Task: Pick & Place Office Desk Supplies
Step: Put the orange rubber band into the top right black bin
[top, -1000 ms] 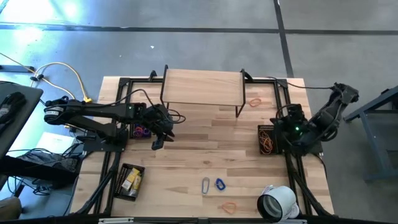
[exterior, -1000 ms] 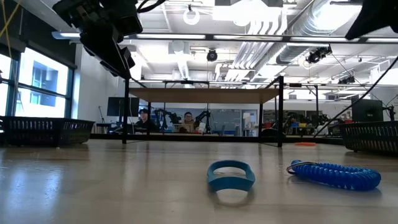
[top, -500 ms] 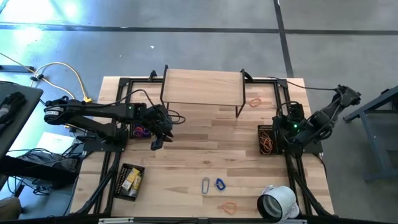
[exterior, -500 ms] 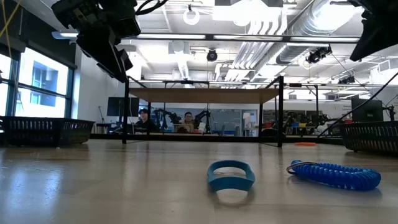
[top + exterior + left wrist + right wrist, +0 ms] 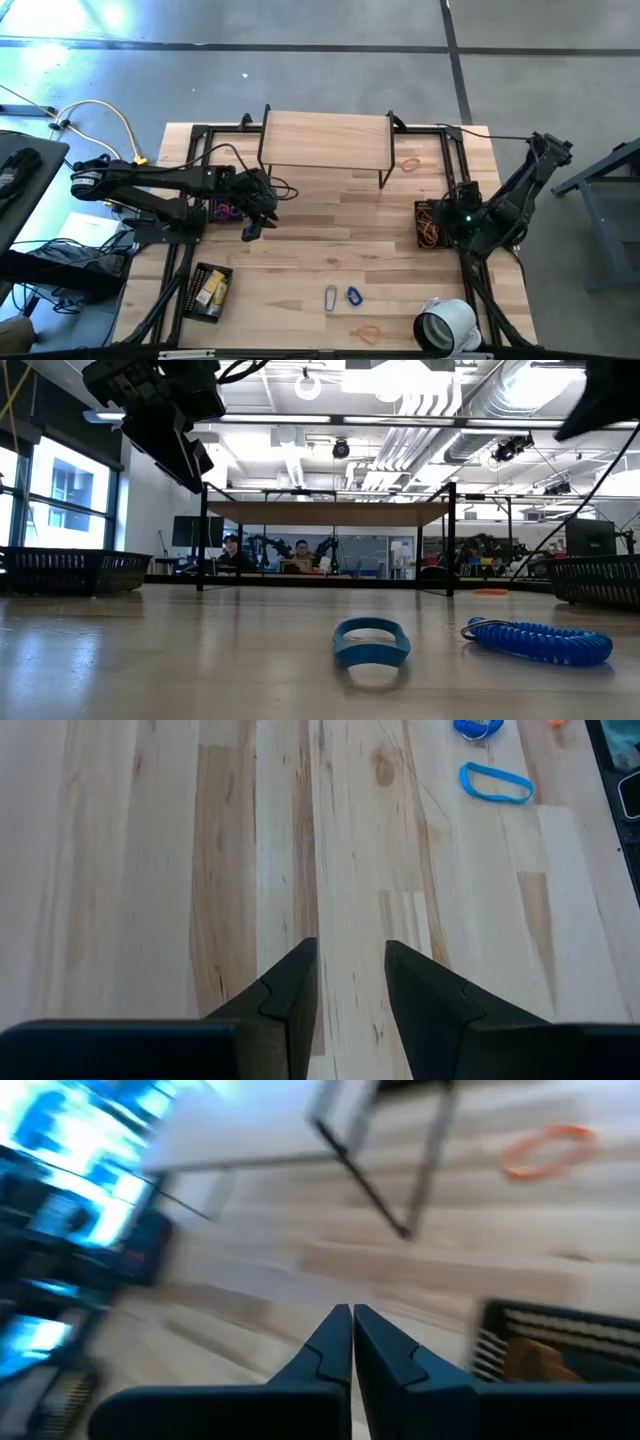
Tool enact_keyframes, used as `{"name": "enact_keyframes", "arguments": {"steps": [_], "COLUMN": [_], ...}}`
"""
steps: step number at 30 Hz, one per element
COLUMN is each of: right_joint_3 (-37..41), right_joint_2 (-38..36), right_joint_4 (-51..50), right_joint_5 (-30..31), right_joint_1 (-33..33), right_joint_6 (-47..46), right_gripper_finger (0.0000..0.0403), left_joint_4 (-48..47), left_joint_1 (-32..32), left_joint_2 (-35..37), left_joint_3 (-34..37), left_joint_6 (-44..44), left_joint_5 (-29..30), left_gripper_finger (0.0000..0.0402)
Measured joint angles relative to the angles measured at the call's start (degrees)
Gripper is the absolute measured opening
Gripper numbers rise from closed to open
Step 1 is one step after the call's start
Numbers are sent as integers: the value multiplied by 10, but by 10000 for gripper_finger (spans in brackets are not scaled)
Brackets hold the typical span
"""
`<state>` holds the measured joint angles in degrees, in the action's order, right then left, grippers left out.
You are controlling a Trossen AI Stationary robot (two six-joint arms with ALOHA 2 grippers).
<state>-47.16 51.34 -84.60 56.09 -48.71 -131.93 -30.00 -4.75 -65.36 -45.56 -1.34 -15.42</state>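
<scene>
My left gripper (image 5: 250,226) hangs open above bare wood left of the table's middle; its fingers (image 5: 300,982) have nothing between them. My right gripper (image 5: 352,1330) is shut and empty, and hovers by the right mesh basket (image 5: 430,224), which holds orange bands. Near the front edge a blue band (image 5: 330,297), a blue loop (image 5: 353,296) and an orange band (image 5: 368,332) lie flat. The low view shows a blue band (image 5: 371,642) and a blue coil (image 5: 537,641) on the wood. Another orange band (image 5: 408,163) lies at the far right.
A wooden shelf on black legs (image 5: 325,140) stands at the far middle. A mesh basket with purple loops (image 5: 222,210) sits beside my left arm, and one with yellow packets (image 5: 210,290) at the near left. A large white cup-like container (image 5: 445,325) lies at the near right.
My right gripper has sunk a little and shifted toward the near edge beside the right basket, rolling about its own axis; it stays shut. Its wrist view is blurred by this motion. Nothing on the table has moved.
</scene>
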Motion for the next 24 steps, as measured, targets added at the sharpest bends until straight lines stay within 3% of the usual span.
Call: {"name": "enact_keyframes", "arguments": {"steps": [6,11,17,24], "right_joint_3": [0,0,0,0], "right_joint_2": [15,52,62,66], "right_joint_4": [46,151,272,460], "right_joint_5": [57,99,53,-19], "right_joint_1": [-12,-2,64,166], "right_joint_6": [19,103,259,505], "right_gripper_finger": [3,3,3,2], "left_joint_4": [1,2,2,2], "left_joint_1": [0,0,0,0], "left_joint_2": [0,0,0,0], "left_joint_3": [0,0,0,0], "left_joint_6": [0,-2,-2,0], "left_joint_5": [0,-1,-1,0], "left_gripper_finger": [115,115,115,115]}}
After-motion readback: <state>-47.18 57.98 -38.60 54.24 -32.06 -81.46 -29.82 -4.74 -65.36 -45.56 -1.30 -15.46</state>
